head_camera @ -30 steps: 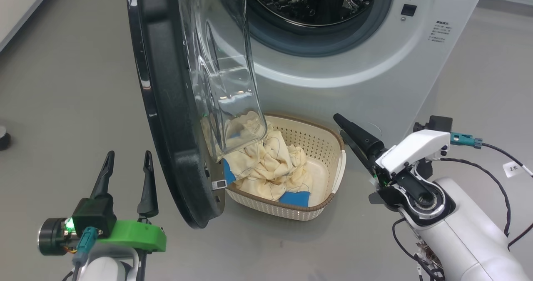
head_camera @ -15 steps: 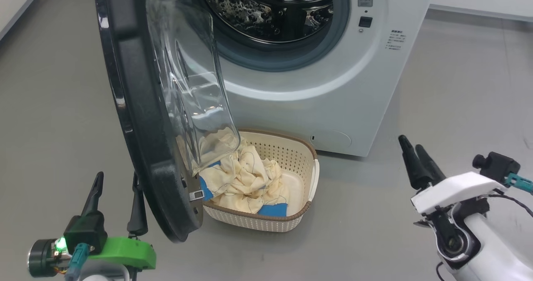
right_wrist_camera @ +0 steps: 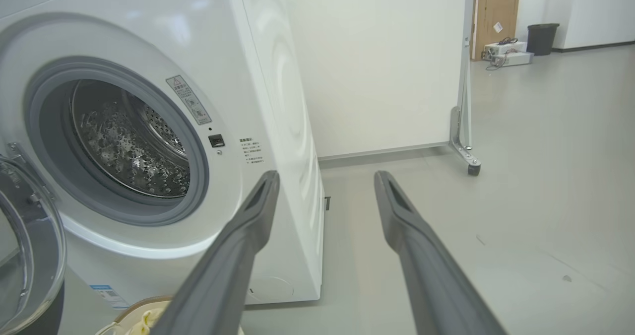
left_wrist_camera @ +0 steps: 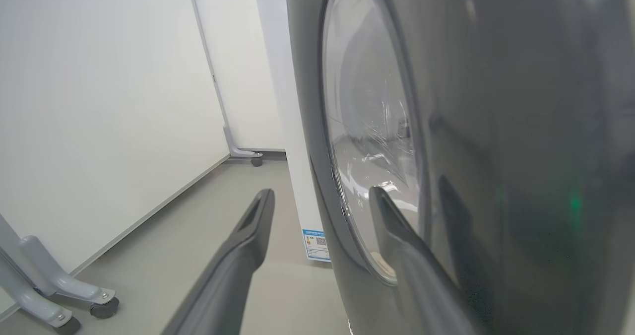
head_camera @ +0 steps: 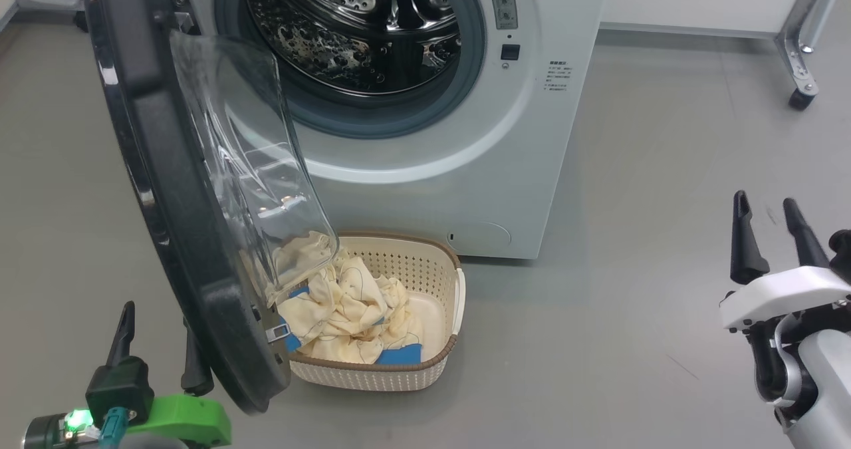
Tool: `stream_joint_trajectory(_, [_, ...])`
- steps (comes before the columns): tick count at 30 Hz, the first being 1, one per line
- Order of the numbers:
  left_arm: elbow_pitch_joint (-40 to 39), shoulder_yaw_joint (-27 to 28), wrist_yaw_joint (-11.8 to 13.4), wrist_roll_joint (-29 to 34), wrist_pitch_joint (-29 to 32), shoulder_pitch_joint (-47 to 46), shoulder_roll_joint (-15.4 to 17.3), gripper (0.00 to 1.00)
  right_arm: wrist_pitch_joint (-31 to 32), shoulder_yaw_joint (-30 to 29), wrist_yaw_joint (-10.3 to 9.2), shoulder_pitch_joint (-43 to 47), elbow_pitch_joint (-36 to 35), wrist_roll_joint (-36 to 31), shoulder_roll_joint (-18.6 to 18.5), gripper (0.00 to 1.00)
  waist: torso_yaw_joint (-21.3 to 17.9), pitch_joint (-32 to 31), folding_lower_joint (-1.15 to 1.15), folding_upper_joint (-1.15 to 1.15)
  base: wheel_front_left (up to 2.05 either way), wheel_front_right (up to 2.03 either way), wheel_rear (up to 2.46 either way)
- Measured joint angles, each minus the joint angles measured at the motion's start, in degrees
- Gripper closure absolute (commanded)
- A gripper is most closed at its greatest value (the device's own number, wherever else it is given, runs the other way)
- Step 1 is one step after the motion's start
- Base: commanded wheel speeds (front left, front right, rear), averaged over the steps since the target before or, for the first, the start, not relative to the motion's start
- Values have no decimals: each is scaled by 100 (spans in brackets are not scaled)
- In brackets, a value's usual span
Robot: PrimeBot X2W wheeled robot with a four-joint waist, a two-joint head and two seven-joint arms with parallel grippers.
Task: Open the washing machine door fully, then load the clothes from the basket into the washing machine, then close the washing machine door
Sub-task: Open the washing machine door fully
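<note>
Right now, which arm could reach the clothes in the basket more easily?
Probably the right: the right gripper is open with bare floor to the basket, while the washing machine door stands between the left gripper and the clothes.

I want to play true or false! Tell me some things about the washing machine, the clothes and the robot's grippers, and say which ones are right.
1. The washing machine door is open. True.
2. The clothes are inside the drum. False: they lie in the basket, and the drum looks empty.
3. The right gripper holds a piece of clothing. False: it is open and holds nothing, over the floor to the right of the washing machine.
4. The basket sits on the floor in front of the washing machine. True.
5. The left gripper is open, next to the door's outer side. True.
</note>
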Motion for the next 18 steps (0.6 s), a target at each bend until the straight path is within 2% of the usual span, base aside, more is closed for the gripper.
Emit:
stream_joint_trajectory(3, [-7,-15,-20,30,0,14,23,0,0,-314,-170,32,-370,-581,-32,0,-120,-9,0,0,0,0,0])
stream_joint_trajectory(9, [-31,-35,-74,42,-1,5,23,0,0,-437,-176,335,-918,-1537,62,0,-167,74,0,0,0,0,0])
stream_joint_trajectory(18, [-16,-13,-75,42,0,1,16,0,0,-370,-180,1046,-1138,-1994,535,0,-84,126,0,0,0,0,0])
